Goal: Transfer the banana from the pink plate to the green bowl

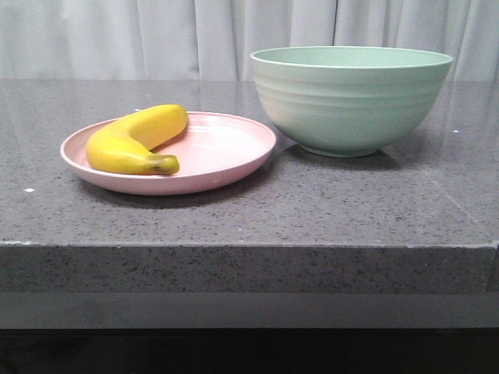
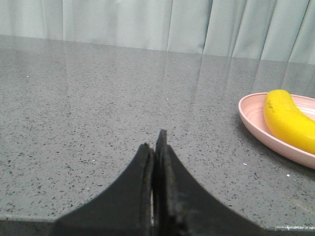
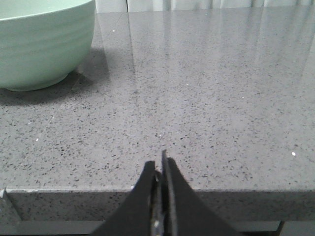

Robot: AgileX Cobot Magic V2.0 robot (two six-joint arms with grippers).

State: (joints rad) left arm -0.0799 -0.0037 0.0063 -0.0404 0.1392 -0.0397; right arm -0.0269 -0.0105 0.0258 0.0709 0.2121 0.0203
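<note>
You have the banana (image 1: 137, 141) lying on its side on the pink plate (image 1: 226, 152), toward the plate's left half in the front view, its dark tip pointing toward the camera and to the right. The plate sits flat on the grey speckled table (image 1: 312, 210), left of the green bowl (image 1: 350, 99). The bowl stands upright just beside the plate; their rims look close to touching, but from this low angle you cannot be sure whether a gap remains. The front view does not let you see into the bowl.

Your left gripper (image 2: 156, 147) hangs near the table's front edge with its two black fingers pressed together, nothing between them. The plate's rim and the banana's rounded end show off to one side, well apart from it.

Your right gripper (image 3: 161, 164) is likewise closed tight on nothing, at the table's front edge, with the bowl well apart from it.
</note>
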